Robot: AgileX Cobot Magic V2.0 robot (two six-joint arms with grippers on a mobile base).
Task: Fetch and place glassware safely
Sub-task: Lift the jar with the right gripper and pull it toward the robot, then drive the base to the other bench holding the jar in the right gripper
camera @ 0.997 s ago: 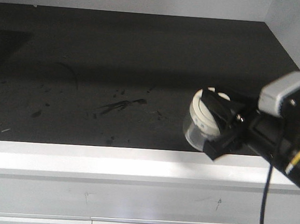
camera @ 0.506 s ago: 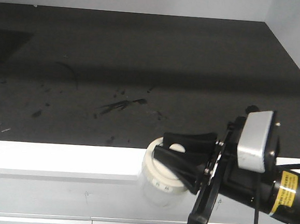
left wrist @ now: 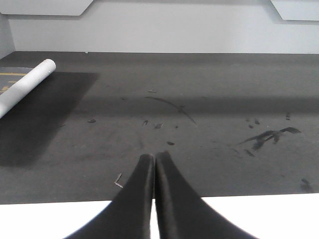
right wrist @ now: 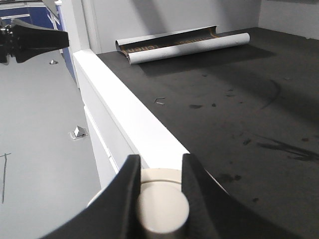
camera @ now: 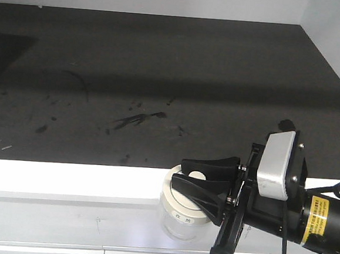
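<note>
- right hand [camera: 178,170] black, curved tapering fingers [right wrist: 130,185], clenched on either side of the knob [right wrist: 162,205] of the glassware [camera: 177,222], so it grips the piece by its lid
- glassware is a small squat jar with a clear, rounded glass body; wide off-white round lid [camera: 176,203] has small dark marks on its rim, and the knob is smooth and matte cream
- front view shows the glassware at the white front edge [camera: 65,180] of the surface [camera: 163,62], off the dark top and just in front of the drawer face [camera: 62,224]; can't tell whether anything supports it from below
- surface is matte black, flat, with smudges and fine scratches [camera: 138,120]
- left hand [left wrist: 154,155] has glossy black fingers pressed together with nothing between them, over the surface's near edge
- rolled white sheet [left wrist: 25,84] lies at the far left of the surface, tube-shaped and smooth
- silver-grey boxy camera [camera: 276,165] and yellow label [camera: 316,212] sit on the right arm
</note>
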